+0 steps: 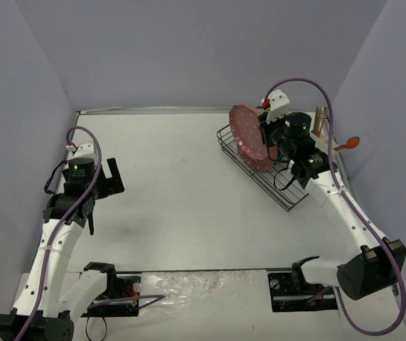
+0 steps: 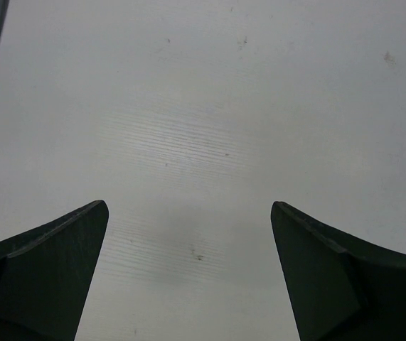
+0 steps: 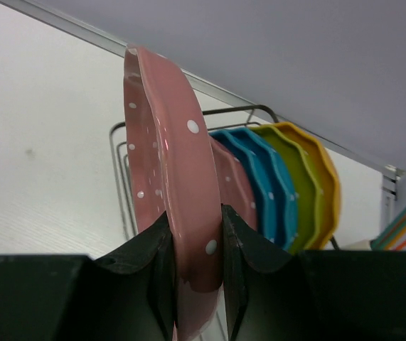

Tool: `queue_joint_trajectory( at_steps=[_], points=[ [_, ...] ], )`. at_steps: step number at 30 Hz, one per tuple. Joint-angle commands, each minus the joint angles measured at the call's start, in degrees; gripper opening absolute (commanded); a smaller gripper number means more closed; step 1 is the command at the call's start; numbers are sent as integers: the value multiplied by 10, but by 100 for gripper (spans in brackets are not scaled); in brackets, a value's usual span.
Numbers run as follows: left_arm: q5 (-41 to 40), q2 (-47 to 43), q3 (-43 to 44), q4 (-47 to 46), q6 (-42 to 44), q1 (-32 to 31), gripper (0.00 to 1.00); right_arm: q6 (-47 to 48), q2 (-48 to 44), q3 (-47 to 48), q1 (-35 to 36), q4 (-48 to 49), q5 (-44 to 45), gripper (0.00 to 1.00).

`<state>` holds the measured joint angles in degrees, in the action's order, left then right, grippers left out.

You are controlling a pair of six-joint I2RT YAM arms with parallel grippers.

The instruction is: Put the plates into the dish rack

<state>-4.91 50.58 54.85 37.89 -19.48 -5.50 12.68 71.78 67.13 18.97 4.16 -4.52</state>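
My right gripper (image 3: pixel 195 245) is shut on the rim of a pink dotted plate (image 3: pixel 167 177) and holds it on edge over the far end of the dark wire dish rack (image 1: pixel 259 170). In the top view the pink plate (image 1: pixel 249 135) stands tilted above the rack's left part. Behind it in the rack stand another pink plate (image 3: pixel 232 186), a blue plate (image 3: pixel 263 181), a yellow-green plate (image 3: pixel 298 185) and an orange plate (image 3: pixel 323 185). My left gripper (image 2: pixel 188 234) is open and empty above bare table, far left of the rack (image 1: pixel 110 177).
A holder with coloured utensils (image 3: pixel 405 227) stands right of the rack near the right wall; an orange piece (image 1: pixel 346 145) shows there in the top view. The back wall edge (image 1: pixel 153 110) runs behind the rack. Crinkled plastic (image 1: pixel 188 284) lies at the near edge.
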Motion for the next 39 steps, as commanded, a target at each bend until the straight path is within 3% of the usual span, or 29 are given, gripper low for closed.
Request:
queue_joint_trajectory(
  at_steps=[1, 18, 39],
  points=[
    [-32, -27, -12, -37, 40, 3, 97, 81, -1, 69, -52, 76, -46, 0],
    [-42, -36, -20, -36, 44, 2, 97, 150, 86, 62, -79, 67, -84, 0],
    [-43, -44, -24, -36, 45, 3, 97, 106, 128, -36, -36, 139, -78, 2]
  ],
)
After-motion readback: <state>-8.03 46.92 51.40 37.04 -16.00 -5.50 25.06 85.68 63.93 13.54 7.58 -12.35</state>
